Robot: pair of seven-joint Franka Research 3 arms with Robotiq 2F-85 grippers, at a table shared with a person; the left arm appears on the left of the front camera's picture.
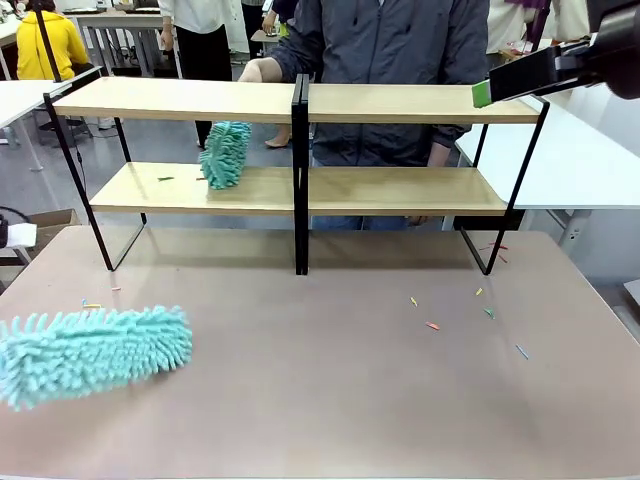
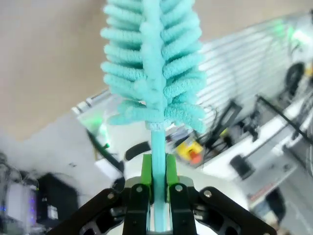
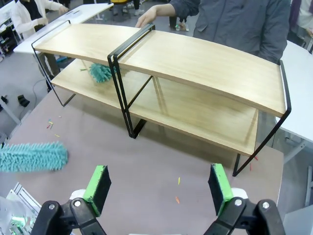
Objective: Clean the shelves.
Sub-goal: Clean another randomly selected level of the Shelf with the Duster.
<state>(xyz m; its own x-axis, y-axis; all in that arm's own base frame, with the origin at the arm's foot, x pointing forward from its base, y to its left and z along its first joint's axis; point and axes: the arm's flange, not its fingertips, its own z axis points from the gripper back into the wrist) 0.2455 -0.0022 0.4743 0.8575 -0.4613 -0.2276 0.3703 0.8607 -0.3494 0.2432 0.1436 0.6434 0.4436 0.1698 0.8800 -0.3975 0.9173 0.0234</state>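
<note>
L gripper [image 2: 158, 188] clamped on handle of teal duster [image 1: 95, 352], fluffy head low over table [image 1: 330, 380] at front-left. R gripper [image 3: 159, 188] wide open, nothing between pads, up high over right end of shelves [image 1: 300, 190]. Shelves along back edge of table; 2nd teal duster [image 1: 225, 154] on lower left board. Person's hand [image 3: 152, 14] on top board. Small coloured scraps [image 1: 432, 325] on table nr right side

The left gripper [image 2: 159, 188] points up from the bottom centre of its wrist view, green pads [image 2: 146, 171] clamped on a teal duster handle [image 2: 157, 147]. The right gripper [image 3: 159, 188] hangs with jaws spread wide, empty, at the front view's upper right [image 1: 482, 94].
</note>
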